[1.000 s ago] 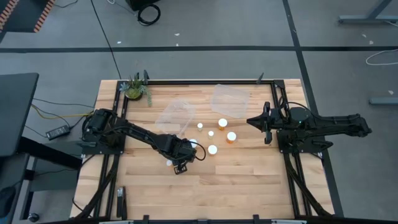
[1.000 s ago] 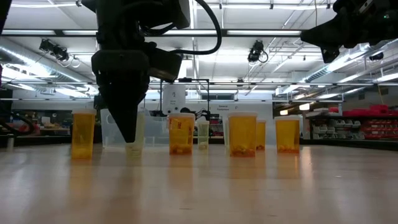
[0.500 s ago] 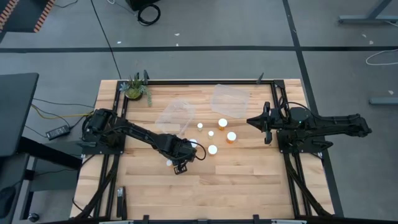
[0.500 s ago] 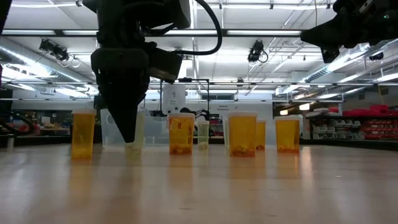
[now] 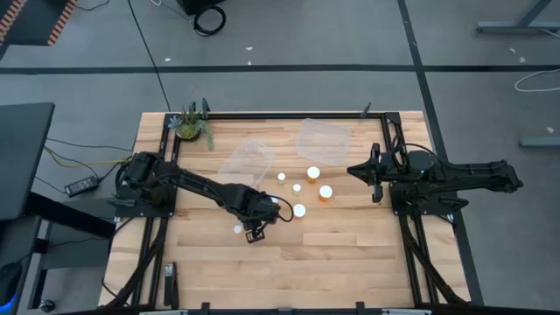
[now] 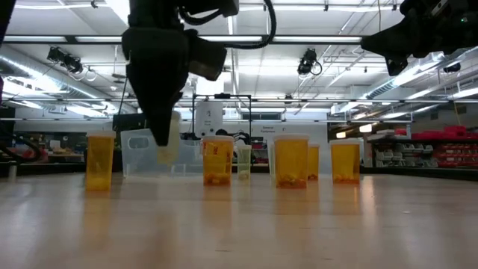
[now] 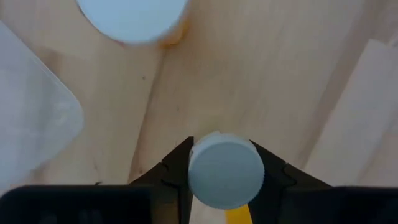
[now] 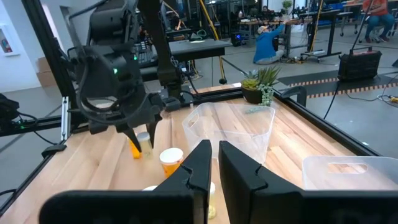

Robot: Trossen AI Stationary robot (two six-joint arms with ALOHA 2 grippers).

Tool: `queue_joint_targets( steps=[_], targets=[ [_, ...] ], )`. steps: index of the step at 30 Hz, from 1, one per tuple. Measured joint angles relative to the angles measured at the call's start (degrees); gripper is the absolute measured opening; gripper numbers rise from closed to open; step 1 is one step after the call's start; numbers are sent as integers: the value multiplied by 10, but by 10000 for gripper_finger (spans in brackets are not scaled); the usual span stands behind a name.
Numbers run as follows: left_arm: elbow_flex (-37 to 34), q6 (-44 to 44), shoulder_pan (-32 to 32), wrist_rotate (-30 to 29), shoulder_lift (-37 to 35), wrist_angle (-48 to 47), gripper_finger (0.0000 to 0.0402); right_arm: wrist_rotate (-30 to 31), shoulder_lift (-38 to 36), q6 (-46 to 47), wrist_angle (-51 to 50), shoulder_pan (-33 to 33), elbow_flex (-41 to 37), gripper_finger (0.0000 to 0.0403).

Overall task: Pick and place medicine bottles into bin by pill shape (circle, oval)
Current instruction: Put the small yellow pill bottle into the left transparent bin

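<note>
Clear bottle within left end effector

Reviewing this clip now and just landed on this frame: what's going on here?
The left tool has closed on a narrow medicine bottle by its white cap and holds it just above the table, near the front of a clear bin. Several amber bottles stand on the wood. The right tool waits shut, off the table, beside the second bin.
</note>
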Motion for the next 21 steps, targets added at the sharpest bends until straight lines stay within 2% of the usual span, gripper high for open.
queue_joint_targets(
  steps=[21],
  targets=[
    [99, 130, 73, -16, -1, -92, 113, 0, 0, 0, 0, 0, 0, 37]
  ],
)
